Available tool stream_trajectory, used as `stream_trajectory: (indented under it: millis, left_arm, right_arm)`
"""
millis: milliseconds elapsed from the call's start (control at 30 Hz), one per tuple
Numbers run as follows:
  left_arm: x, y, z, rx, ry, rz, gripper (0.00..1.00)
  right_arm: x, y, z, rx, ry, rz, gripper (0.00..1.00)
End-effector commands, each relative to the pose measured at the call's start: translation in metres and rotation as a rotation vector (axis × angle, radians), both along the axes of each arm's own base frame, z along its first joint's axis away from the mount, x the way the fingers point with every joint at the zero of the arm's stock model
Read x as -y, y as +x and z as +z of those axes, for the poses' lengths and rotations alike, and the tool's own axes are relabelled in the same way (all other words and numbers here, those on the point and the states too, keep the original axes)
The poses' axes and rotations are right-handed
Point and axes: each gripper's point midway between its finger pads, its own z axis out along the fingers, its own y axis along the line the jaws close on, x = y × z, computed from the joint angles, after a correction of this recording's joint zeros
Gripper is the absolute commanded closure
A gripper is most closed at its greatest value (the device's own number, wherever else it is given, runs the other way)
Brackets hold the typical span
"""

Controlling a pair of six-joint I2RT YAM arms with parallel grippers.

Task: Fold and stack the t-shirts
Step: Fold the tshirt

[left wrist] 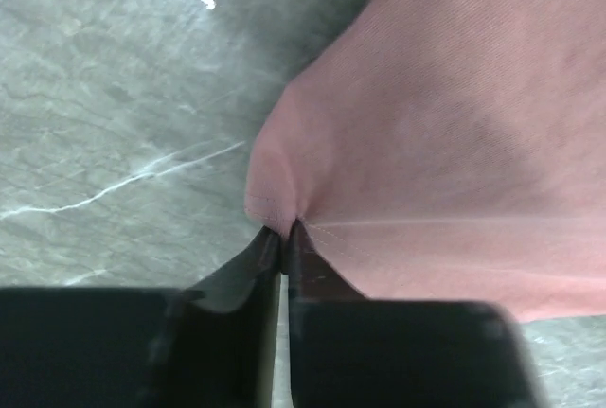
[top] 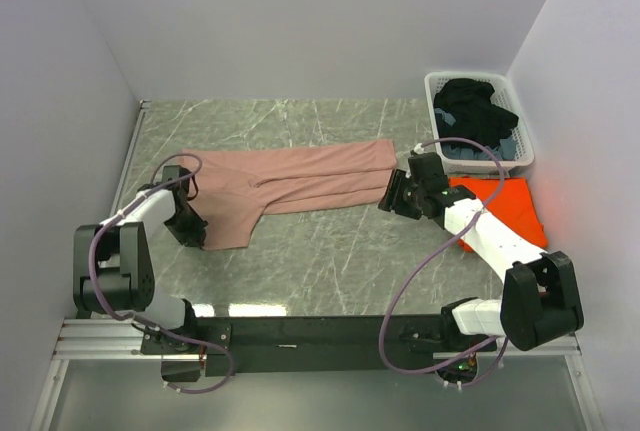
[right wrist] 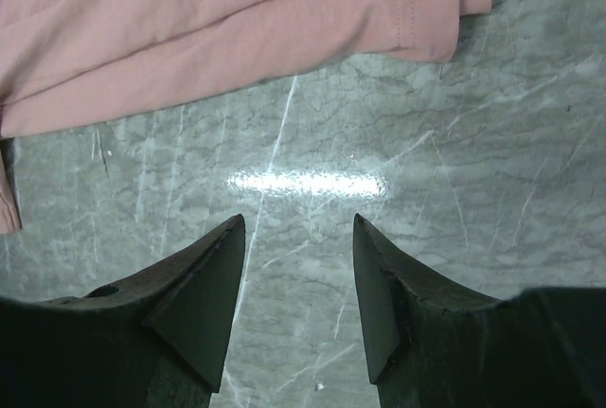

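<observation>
With left fingers (left wrist: 282,238) pinched shut on the pink tee (top: 300,179) edge and right fingers (top: 390,194) spread, empty, over the desk (top: 330,261) at centre-right.

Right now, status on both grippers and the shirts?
Left gripper shut on pink tee corner. Right gripper open above table, just off the tee. Orange tee lies flat at right. Nothing blocking.

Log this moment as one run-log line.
left end effector: shut on pink tee edge | right end effector: open over bare table, near pink tee | pink tee: partly folded | orange tee: far right
</observation>
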Motion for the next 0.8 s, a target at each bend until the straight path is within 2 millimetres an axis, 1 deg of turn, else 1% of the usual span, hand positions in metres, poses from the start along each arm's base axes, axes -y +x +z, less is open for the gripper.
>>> stream_trajectory:
  millis: [0, 33, 67, 100, 167, 200, 267, 300, 333, 367, 400, 433, 467, 500, 567, 600, 733, 767]
  left_arm:
    - [0.000, 0.022, 0.000, 0.033, 0.016, -0.006, 0.97]
    - [0.001, 0.027, 0.005, 0.042, 0.012, -0.017, 0.99]
    - [0.002, 0.035, 0.011, 0.057, 0.009, -0.021, 0.99]
    - [0.004, 0.056, 0.027, 0.108, -0.001, -0.027, 0.99]
    - [0.005, 0.073, 0.044, 0.147, -0.012, -0.032, 0.99]
    - [0.006, 0.097, 0.064, 0.206, -0.021, -0.033, 0.99]
    - [0.010, 0.117, 0.081, 0.252, -0.041, -0.036, 0.99]
    - [0.011, 0.138, 0.094, 0.291, -0.050, -0.038, 0.99]
    - [0.014, 0.148, 0.100, 0.310, -0.069, -0.041, 0.99]
    - [0.016, 0.157, 0.104, 0.324, -0.085, -0.044, 0.99]
    - [0.018, 0.174, 0.108, 0.341, -0.098, -0.046, 0.99]
    - [0.025, 0.182, 0.111, 0.350, -0.136, -0.060, 0.99]
    - [0.026, 0.191, 0.111, 0.358, -0.151, -0.060, 0.99]
    - [0.029, 0.205, 0.112, 0.371, -0.165, -0.062, 0.99]
    - [0.035, 0.218, 0.112, 0.380, -0.204, -0.065, 0.99]
    - [0.036, 0.229, 0.111, 0.386, -0.213, -0.066, 0.99]
    - [0.042, 0.257, 0.117, 0.445, -0.256, -0.059, 0.99]
    - [0.043, 0.261, 0.112, 0.440, -0.259, -0.056, 0.99]
  right_arm:
    - [-0.003, 0.006, 0.009, 0.049, 0.005, 0.022, 0.44]
    - [-0.004, 0.006, 0.010, 0.052, 0.002, 0.026, 0.44]
    - [-0.003, 0.006, 0.009, 0.050, -0.001, 0.027, 0.44]
    - [-0.003, 0.006, 0.010, 0.053, -0.002, 0.029, 0.44]
    - [-0.002, 0.006, 0.012, 0.054, -0.006, 0.034, 0.44]
    - [-0.002, 0.006, 0.013, 0.059, -0.009, 0.033, 0.44]
    - [-0.002, 0.006, 0.013, 0.058, -0.012, 0.036, 0.44]
    - [-0.001, 0.007, 0.014, 0.061, -0.012, 0.033, 0.44]
    - [-0.001, 0.006, 0.013, 0.059, -0.011, 0.034, 0.44]
    - [-0.001, 0.006, 0.014, 0.061, -0.012, 0.033, 0.44]
    - [-0.001, 0.005, 0.013, 0.061, -0.015, 0.035, 0.44]
    - [-0.001, 0.005, 0.013, 0.060, -0.017, 0.035, 0.44]
    - [0.000, 0.006, 0.014, 0.062, -0.020, 0.033, 0.44]
    - [0.000, 0.006, 0.015, 0.065, -0.022, 0.038, 0.44]
    - [0.000, 0.008, 0.017, 0.068, -0.027, 0.037, 0.44]
    - [0.000, 0.010, 0.016, 0.067, -0.029, 0.036, 0.44]
    - [-0.002, 0.018, 0.020, 0.079, -0.027, 0.032, 0.44]
    - [-0.002, 0.020, 0.021, 0.086, -0.027, 0.030, 0.44]
